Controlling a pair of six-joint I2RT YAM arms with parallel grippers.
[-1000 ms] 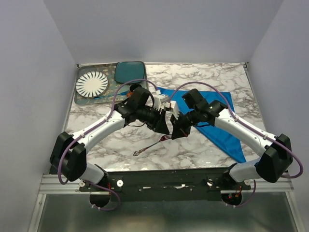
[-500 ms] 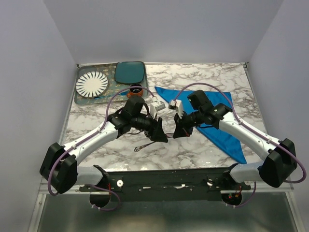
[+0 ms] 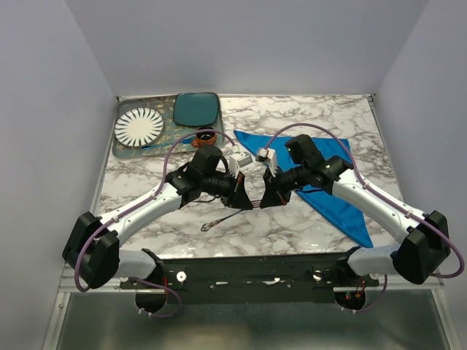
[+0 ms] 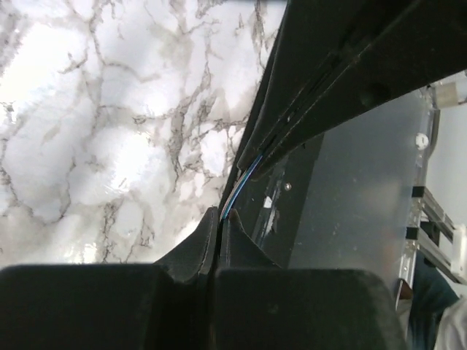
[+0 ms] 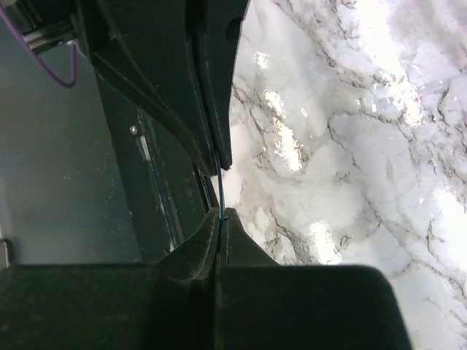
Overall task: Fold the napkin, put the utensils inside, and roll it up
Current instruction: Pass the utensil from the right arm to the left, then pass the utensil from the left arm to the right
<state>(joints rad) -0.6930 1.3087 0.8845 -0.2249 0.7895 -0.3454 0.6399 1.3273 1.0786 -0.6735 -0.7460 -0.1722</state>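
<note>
metal fork [image 3: 222, 219] pinched by both claws, blue napkin [image 3: 332, 205] off to the right

the left claw [image 3: 246, 204] and right claw [image 3: 264, 202] meet tip to tip over the middle of the marble table [image 3: 306, 226], each closed tight on the same end of the fork; its other end points near and left. both wrist views show a thin sliver of the fork [image 4: 244, 175] [image 5: 219, 191] running from one closed pair of fingers into the other. the napkin lies flat as a triangle on the right half of the table, partly under the right arm. a teal plate [image 3: 195, 109] sits at the far left.
</note>
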